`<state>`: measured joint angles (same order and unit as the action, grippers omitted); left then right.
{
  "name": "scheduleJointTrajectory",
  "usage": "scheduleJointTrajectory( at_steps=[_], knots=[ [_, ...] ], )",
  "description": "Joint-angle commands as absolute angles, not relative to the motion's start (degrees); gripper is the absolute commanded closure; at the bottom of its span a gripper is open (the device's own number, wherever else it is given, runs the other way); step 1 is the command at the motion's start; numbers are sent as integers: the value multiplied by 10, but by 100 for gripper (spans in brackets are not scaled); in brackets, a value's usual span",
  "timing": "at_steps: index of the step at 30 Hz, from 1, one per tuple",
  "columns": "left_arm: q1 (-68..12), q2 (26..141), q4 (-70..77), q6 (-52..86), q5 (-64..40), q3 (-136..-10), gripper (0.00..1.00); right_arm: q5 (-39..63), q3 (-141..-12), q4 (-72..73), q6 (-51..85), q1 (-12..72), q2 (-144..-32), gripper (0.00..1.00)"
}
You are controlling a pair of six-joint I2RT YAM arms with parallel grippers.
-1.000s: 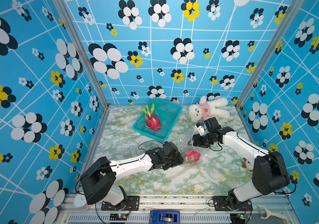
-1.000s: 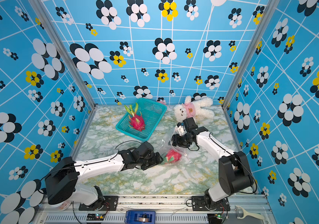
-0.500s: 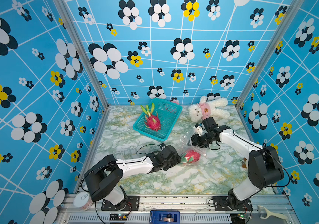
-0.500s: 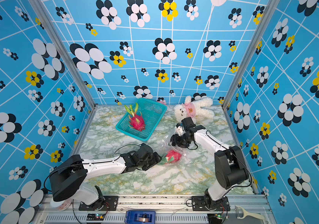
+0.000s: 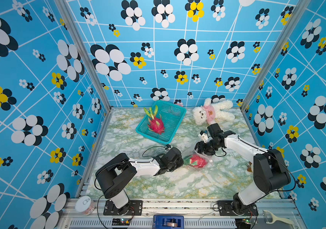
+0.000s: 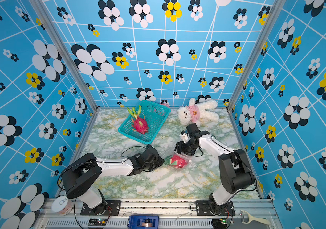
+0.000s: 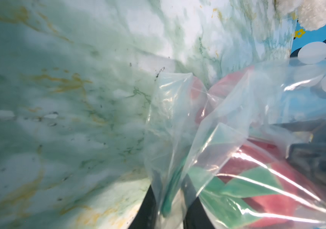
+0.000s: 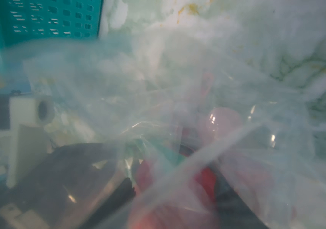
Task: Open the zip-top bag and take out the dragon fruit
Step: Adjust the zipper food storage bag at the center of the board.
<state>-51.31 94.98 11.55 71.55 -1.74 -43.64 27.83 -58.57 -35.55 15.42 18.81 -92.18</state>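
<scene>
Closing is what has just changed: my left fingers (image 5: 180, 162), wide a second ago, are now drawing together around a fold of the zip-top bag (image 5: 208, 158). My wrist view shows film and a green leaf tip between them. My right fingers (image 5: 201, 151) sit at the far edge of the bag, as before. Film blurs that wrist view, so I cannot tell whether they grip anything.

The dragon fruit (image 5: 196, 162) is still inside the bag, lying on the counter (image 5: 178, 182) between my two arms. I think this pinch will give me an anchor for pulling the mouth apart, but the caught leaf may drag the fruit along.

For room, the basket (image 5: 154, 139) with a second dragon fruit (image 5: 155, 125) is near behind the bag. The teddy bear (image 5: 213, 113) is close to my right wrist, and walls (image 5: 39, 99) close three sides. Toward the front rail (image 5: 178, 204) the counter is bare, so pulling that way looks safest.
</scene>
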Motion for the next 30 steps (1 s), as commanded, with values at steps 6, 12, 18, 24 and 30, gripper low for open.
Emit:
scheduleJointTrajectory(
  at_steps=[6,12,18,24,30],
  knots=[
    [-427,963,-84,529,-110,-607,62,348,-472,-404,202,191,-812,30],
    [-449,887,-93,566,-99,-536,40,359,-418,-352,242,188,-781,29],
    [-502,861,-39,604,-87,-473,40,361,-406,-338,246,181,-779,29],
    [-567,840,15,643,-41,-419,40,366,-416,-338,245,179,-792,29],
    [-572,821,33,659,-22,-394,43,369,-424,-341,243,179,-800,29]
  ],
)
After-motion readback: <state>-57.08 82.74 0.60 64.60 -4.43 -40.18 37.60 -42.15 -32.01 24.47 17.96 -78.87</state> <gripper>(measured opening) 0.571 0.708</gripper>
